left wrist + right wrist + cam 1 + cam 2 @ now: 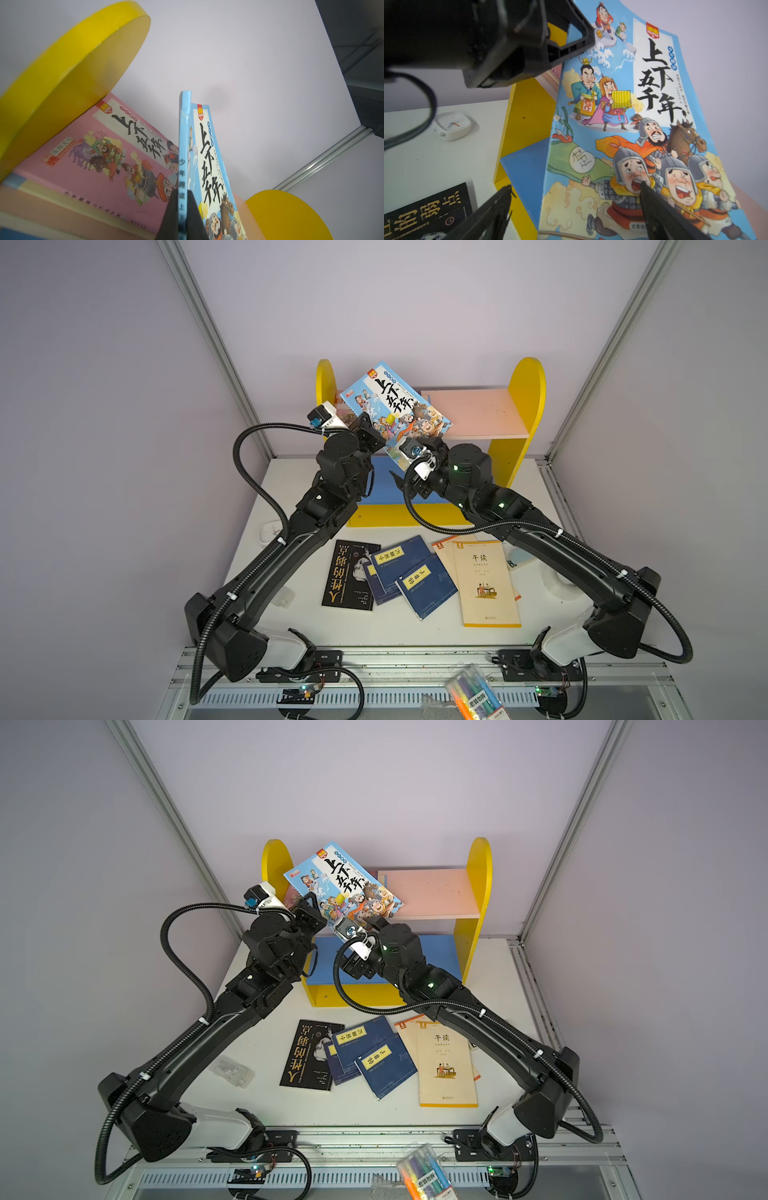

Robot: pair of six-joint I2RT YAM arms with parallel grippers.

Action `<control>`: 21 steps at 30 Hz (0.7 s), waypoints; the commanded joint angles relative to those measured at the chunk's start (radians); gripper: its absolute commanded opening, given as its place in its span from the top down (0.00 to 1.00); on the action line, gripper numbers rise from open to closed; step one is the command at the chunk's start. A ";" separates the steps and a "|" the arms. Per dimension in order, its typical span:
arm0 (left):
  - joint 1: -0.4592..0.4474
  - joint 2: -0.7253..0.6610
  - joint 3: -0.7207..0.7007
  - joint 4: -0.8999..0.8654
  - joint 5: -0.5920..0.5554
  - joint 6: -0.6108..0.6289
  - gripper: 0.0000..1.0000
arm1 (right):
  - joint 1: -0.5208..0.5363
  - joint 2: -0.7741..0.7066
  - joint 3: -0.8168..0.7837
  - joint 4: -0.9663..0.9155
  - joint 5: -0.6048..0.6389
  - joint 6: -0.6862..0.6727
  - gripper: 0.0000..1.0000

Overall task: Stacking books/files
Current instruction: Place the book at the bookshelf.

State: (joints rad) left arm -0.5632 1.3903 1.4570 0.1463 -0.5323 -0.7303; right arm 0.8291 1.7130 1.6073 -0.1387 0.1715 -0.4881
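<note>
Pinches the blue cartoon book (395, 410) by its spine with the left gripper (183, 199), over the yellow bookshelf (528, 381). Holds the right gripper (575, 185), fingers wide apart, beside its cover.

Blue book (386, 406) and pink book (93, 155) crowd one shelf (478, 414) end; the other end stands open.

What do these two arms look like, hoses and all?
Both arms, left arm and right arm, are black jointed links with white shells at the base. A ribbed black hose loops along each, tied by white clips. Green lights glow on the right one. Each wrist carries a small white camera block; the fingers are thin black blades.
</note>
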 commanded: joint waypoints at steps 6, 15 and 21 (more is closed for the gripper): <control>0.015 -0.022 -0.033 0.036 -0.010 -0.005 0.95 | 0.002 0.079 0.069 0.066 0.291 -0.026 0.02; 0.040 -0.039 -0.064 0.037 0.002 -0.032 0.83 | -0.003 0.075 0.132 0.022 0.289 -0.022 0.02; 0.046 -0.042 -0.073 0.028 0.045 -0.039 0.70 | -0.026 0.110 0.213 -0.069 0.260 0.002 0.02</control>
State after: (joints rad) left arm -0.5198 1.3560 1.3891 0.1734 -0.5190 -0.7715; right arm 0.8108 1.8080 1.7943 -0.1730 0.4290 -0.5121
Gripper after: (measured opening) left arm 0.285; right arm 0.984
